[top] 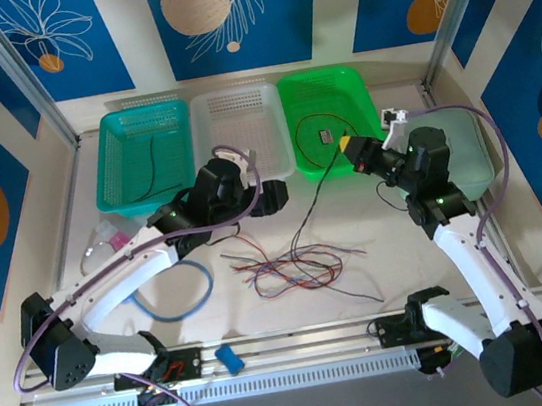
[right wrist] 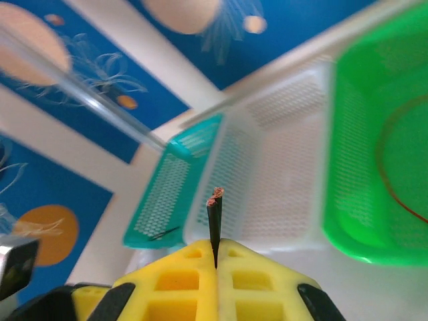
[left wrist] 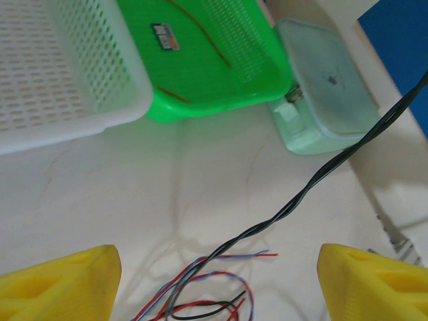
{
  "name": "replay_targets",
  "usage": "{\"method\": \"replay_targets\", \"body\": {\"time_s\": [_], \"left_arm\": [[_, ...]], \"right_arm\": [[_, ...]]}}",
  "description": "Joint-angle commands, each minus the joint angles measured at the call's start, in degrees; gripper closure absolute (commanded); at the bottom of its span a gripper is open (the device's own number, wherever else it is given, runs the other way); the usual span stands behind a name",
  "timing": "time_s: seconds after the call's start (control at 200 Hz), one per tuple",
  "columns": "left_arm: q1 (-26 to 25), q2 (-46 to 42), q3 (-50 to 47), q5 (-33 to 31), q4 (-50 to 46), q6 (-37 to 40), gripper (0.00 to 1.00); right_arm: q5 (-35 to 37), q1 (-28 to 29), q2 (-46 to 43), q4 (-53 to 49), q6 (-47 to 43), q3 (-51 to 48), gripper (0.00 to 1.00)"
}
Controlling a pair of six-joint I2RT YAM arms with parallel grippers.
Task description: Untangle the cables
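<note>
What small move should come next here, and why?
Probably pull the right tool away from the tangle: it is shut on the black cable, whose other end lies in that tangle, and the left tool is open.

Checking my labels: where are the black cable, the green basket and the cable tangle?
black cable (right wrist: 214, 224): right wrist view, black sheath below its copper tip.
green basket (top: 321, 73): top external view, far rim.
cable tangle (top: 295, 268): top external view, middle of the heap.
</note>
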Motion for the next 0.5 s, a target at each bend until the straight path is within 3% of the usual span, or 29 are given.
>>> {"method": "replay_targets", "body": {"time_s": [0.0,0.145,0.495], "left_arm": [[1.81,0.09,3.08,4.46,2.80,-1.64,0.22],[4.07,-1.14,3.19,6.97,5.12,-2.31,0.22],[4.83,0.88,1.93,15.92,15.36,-0.78,0.26]], "right_arm": [[-5.75,2.49,2.22,13.00,-2.58,-0.81,1.00],[-9.59,4.65,5.17,16.02,-5.91,1.07,1.00],[-14.69,6.58,10.41,26.60,-0.65,0.41,1.00]]}}
